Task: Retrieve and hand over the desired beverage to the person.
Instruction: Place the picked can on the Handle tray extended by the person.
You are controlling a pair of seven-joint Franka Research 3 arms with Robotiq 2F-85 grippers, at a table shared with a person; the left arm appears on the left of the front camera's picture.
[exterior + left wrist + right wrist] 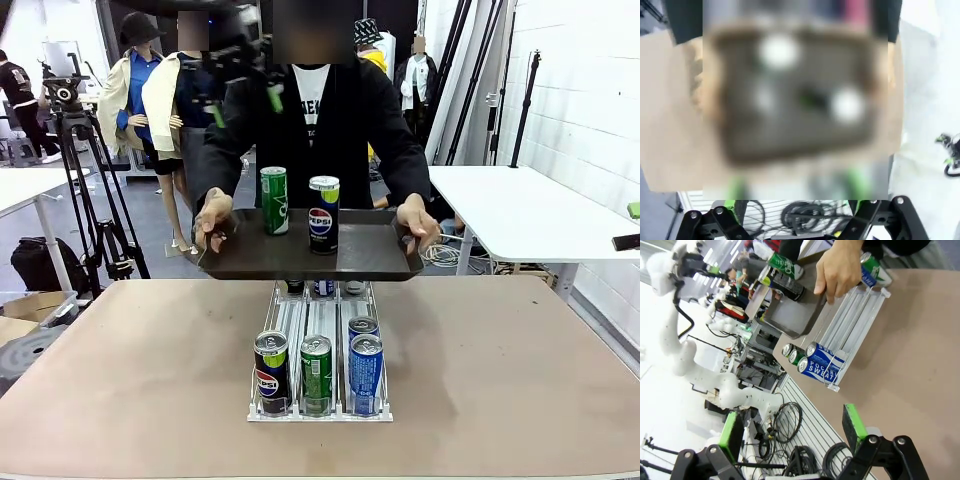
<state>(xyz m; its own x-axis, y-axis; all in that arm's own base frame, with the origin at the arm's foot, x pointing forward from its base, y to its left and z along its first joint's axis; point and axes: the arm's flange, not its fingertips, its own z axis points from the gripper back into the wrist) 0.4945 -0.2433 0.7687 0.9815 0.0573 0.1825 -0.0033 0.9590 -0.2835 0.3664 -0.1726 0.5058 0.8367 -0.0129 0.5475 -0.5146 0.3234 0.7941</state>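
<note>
A robotics lab: camera tripod (75, 150), white worktables (520, 210), loose cables (790, 425).

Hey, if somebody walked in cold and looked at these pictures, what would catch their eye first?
Probably the person at the far side, holding a dark tray over the table edge with a green can and a Pepsi can upright on it. Next, the white rack mid-table, with four cans at its near end.

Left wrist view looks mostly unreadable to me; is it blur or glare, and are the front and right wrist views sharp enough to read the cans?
Left wrist view: a heavy blur patch smears the centre, no glare; only the surroundings stay crisp. Front view: evenly lit and sharp, the Pepsi can on the tray reads clearly. Right wrist view: wide-angle tilt, yet the blue can is legible.
</note>
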